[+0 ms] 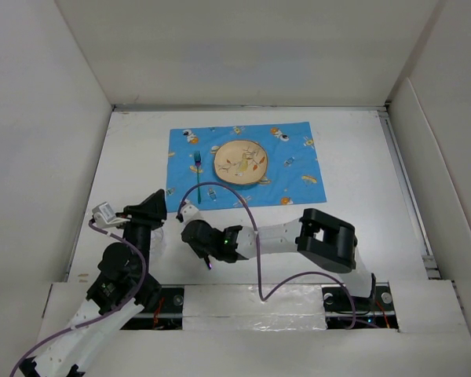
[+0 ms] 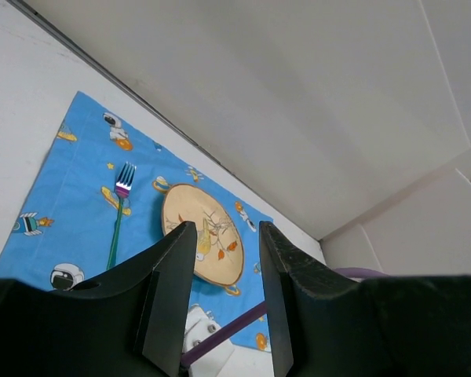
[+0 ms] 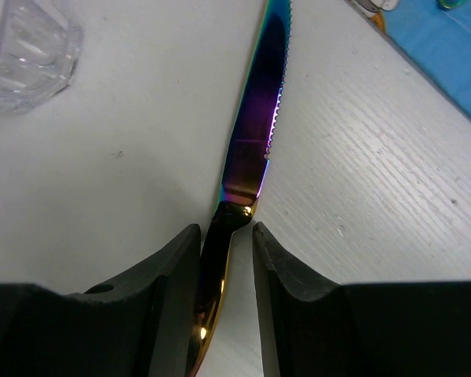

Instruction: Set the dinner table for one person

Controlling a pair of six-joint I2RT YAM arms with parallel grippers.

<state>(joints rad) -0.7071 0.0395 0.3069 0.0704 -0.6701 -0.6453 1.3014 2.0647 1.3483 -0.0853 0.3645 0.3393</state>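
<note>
From above, the white tabletop (image 1: 361, 173) is seen spread beneath both arms, walled by white panels. At its far middle a blue placemat (image 1: 298, 169) is laid, with a plate (image 1: 241, 162) on it and a fork (image 1: 197, 174) just left of the plate. The right arm (image 1: 282, 236) is stretched leftward across the front, its jaws near the placemat's near-left corner.

Through the left wrist view, the left jaws are shown parted and empty, aimed toward plate and fork.

Through the right wrist view, a knife (image 3: 259, 133) is seen lying on the tabletop. Its long axis runs straight ahead of the right jaws, with the handle between them and the serrated blade pointing away toward the placemat's edge. A glass (image 3: 23, 43) stands off to the left. The right jaws are set narrowly apart astride the handle. A sliver of tabletop shows on one side, so no firm grip is judged yet. Closing is judged to come next, the jaws being already aligned across the handle.
</note>
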